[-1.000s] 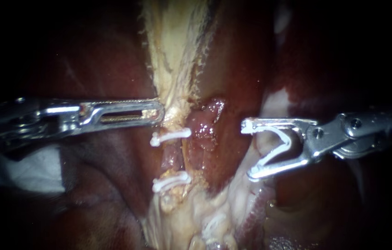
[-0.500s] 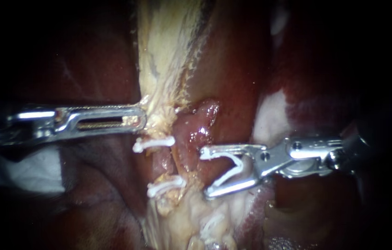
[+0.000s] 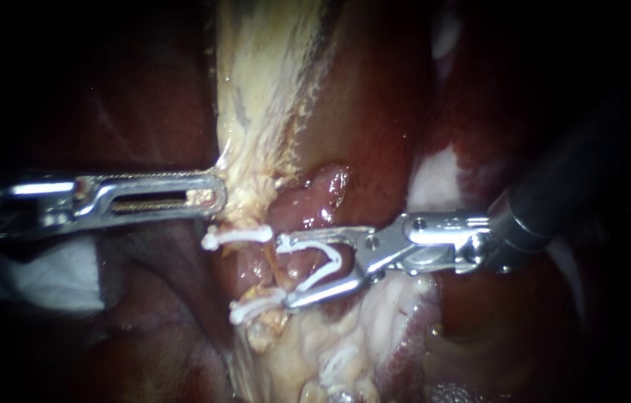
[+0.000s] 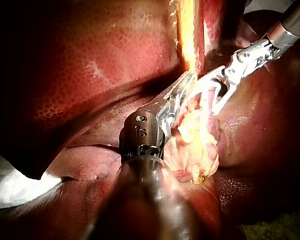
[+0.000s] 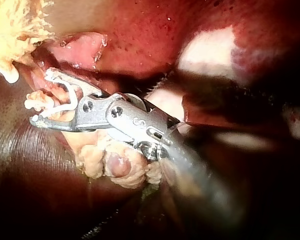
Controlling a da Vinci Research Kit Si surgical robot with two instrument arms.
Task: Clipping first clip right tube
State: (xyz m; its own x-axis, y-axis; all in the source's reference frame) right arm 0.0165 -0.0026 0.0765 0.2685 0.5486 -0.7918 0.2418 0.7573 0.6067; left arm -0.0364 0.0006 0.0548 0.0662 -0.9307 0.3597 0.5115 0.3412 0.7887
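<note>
My left instrument [image 3: 209,197] comes in from the left, its jaws shut on the edge of the pale gallbladder tissue [image 3: 256,112]. Two white clips [image 3: 237,236] [image 3: 256,304] sit across the left tube. My right instrument [image 3: 286,272] holds an open white clip [image 3: 324,269] in its spread jaws. The jaws are just short of the thin orange-brown right tube [image 3: 293,257], just right of the two clips. In the left wrist view my left instrument [image 4: 186,85] lies against the pale strand, with my right instrument [image 4: 214,95] beside it. The right wrist view shows my right instrument [image 5: 40,97] with its clip [image 5: 65,102] close to tissue.
Dark red liver [image 3: 383,112] surrounds the field. A pink lump of tissue [image 3: 323,190] lies just above the right instrument's upper jaw. Pale fatty tissue [image 3: 308,351] sits below the clips. White gauze [image 3: 47,276] lies under the left shaft.
My right instrument has moved left and down with its open clip, from clear of the tissue to just right of the tube. My left instrument has drawn the pale tissue and both clips slightly left.
</note>
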